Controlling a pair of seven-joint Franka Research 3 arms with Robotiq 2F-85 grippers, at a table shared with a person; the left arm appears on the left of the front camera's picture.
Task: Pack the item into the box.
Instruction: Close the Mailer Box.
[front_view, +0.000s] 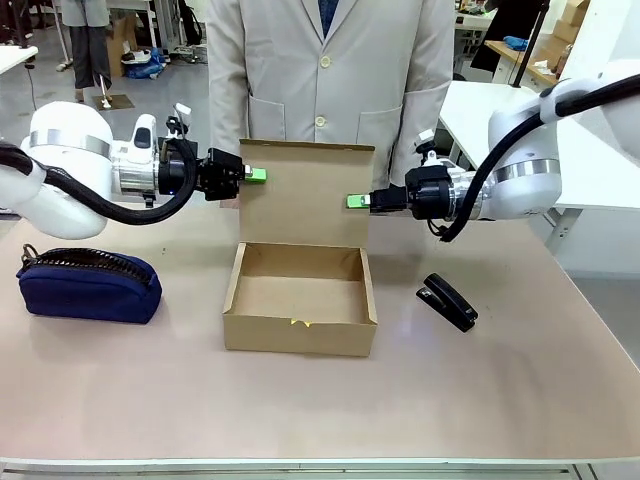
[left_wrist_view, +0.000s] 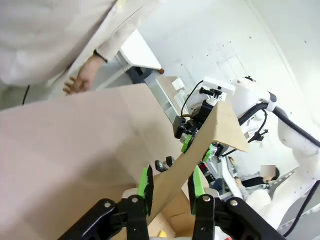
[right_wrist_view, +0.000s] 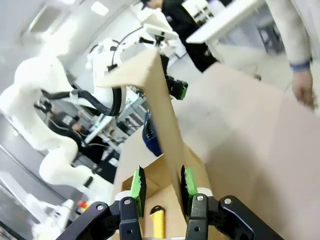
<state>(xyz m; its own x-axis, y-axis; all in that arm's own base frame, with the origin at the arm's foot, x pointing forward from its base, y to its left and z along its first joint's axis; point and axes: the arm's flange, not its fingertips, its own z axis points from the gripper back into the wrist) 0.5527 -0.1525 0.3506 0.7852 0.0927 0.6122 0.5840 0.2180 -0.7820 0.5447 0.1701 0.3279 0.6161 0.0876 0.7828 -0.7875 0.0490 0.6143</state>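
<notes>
Left claw (front_view: 255, 176) pinched left edge of upright lid flap (front_view: 305, 190); right claw (front_view: 357, 201) pinched its right edge. Yellow item (front_view: 300, 322) lay inside open cardboard box (front_view: 300, 338), against near wall; box stood on table (front_view: 300, 410)

In the right wrist view the item (right_wrist_view: 157, 223) runs off the bottom edge — from the front, the near wall of the box (front_view: 300, 337) hides all but a yellow speck. The person (front_view: 330, 80) is cropped at the shoulders.

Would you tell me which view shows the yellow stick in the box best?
The right wrist view: the yellow stick lies plainly inside the box. The front view gives a sliver; the left wrist view, a tip.
</notes>
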